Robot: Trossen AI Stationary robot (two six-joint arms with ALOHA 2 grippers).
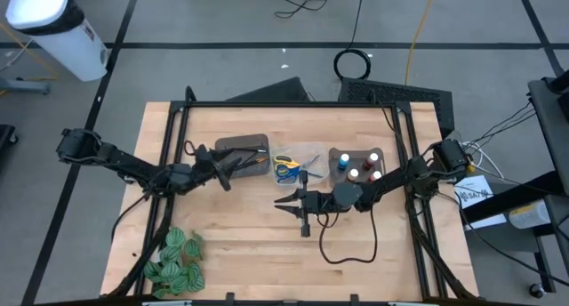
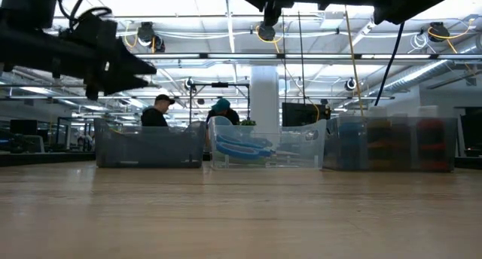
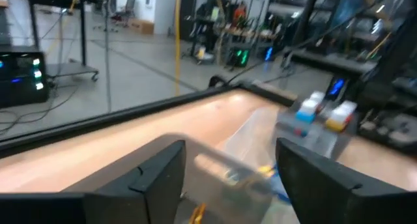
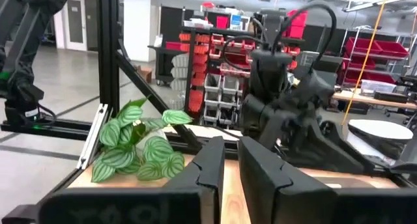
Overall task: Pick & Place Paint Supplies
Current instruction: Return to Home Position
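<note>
Left gripper [image 1: 233,166], fingers spread, hovers over the grey bin [image 1: 242,148] holding paintbrushes [image 1: 251,160], apparently just released; right gripper [image 1: 289,202], fingers pressed together and empty, waits at its four o'clock; next, left likely retreats.

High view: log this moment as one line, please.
left gripper: open over grey bin | right gripper: shut, empty, mid-table | scissors: in clear bin

no legible txt, labels or nos. except "SAT…" on white sign at right edge, high view
</note>
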